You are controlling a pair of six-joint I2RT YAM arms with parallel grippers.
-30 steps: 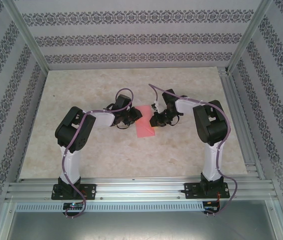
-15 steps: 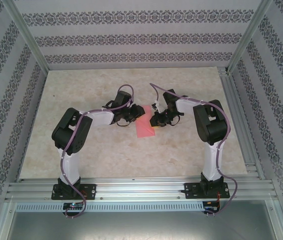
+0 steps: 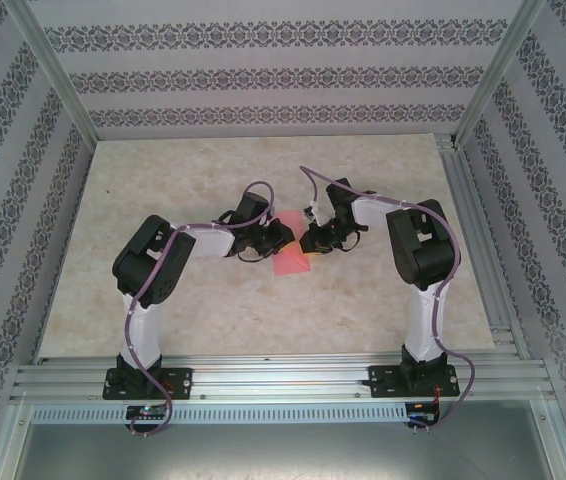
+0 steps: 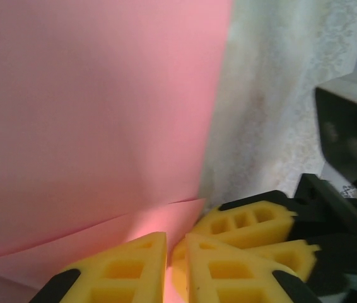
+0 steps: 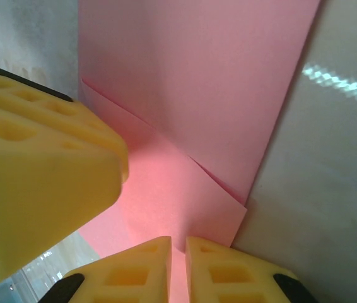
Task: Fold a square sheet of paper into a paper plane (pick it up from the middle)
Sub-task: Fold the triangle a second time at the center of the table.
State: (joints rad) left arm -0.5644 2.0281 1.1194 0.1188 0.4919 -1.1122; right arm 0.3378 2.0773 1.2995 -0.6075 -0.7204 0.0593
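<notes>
Since a second ago the left gripper (image 3: 281, 238) has slid toward the right gripper (image 3: 313, 240), and the square sheet of paper (image 3: 291, 262) between them looks as long as before, with one flap raised. Each gripper's fingers are pinched together on the pink edge, the two sets almost touching. For a clean crease, I'd keep both nips level and lay the flap over squarely before pressing. Beneath the grippers lies a pale mottled table (image 3: 163, 200), with patterned walls (image 3: 263, 85) beyond

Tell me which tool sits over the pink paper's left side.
The left tool, reaching in from the left arm over the pink paper; the right tool meets its right edge instead.
</notes>
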